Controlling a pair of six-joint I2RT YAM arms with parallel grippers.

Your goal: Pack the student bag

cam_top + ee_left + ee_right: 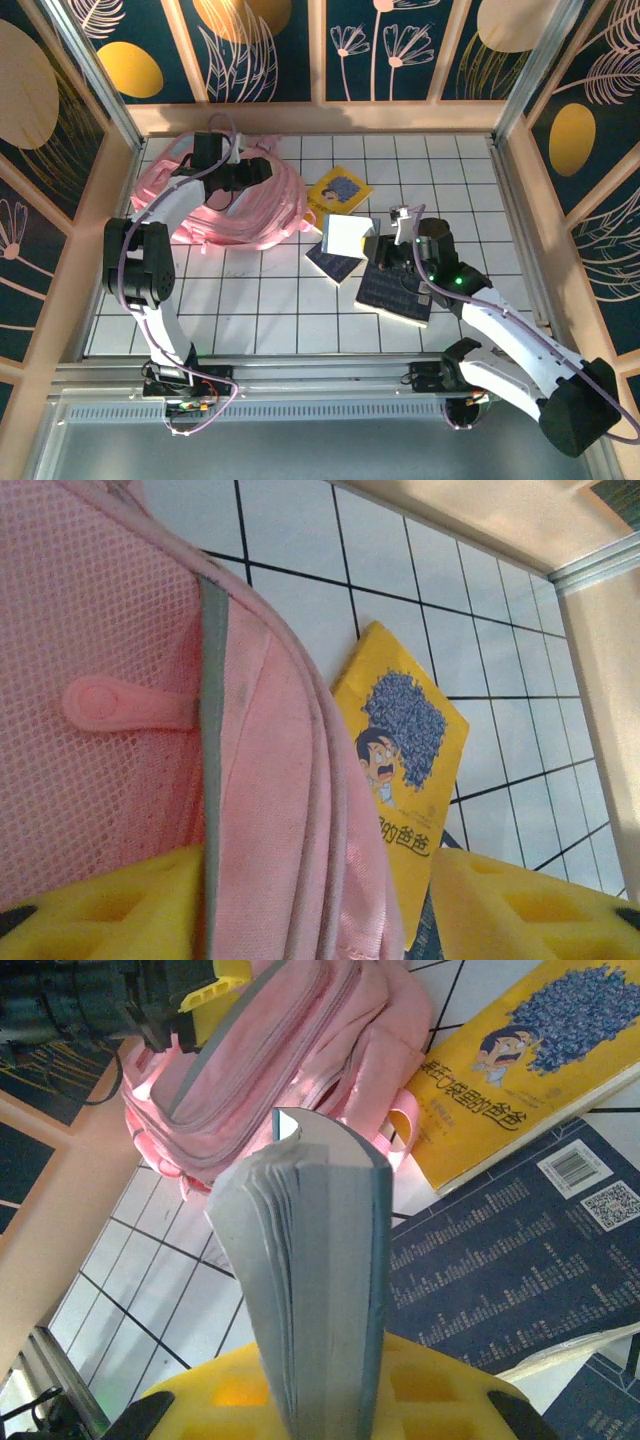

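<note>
The student bag (250, 215) is a large pink fabric backpack lying at the back left of the tiled table. My left gripper (243, 178) sits on its top edge. In the left wrist view its yellow fingers (100, 915) stand either side of a fold of the bag (270, 780). The left finger touches the fabric, and a gap shows before the right one, so the left gripper (320, 910) is open. My right gripper (330, 1400) is shut on a grey-paged book (310, 1260) with a teal cover, held upright on edge. This book (345, 233) hangs right of the bag.
A yellow cartoon book (338, 190) lies flat just right of the bag. Two dark blue books (395, 290) (332, 263) lie under and beside my right gripper (378, 245). Wooden walls (320, 115) close the table on three sides.
</note>
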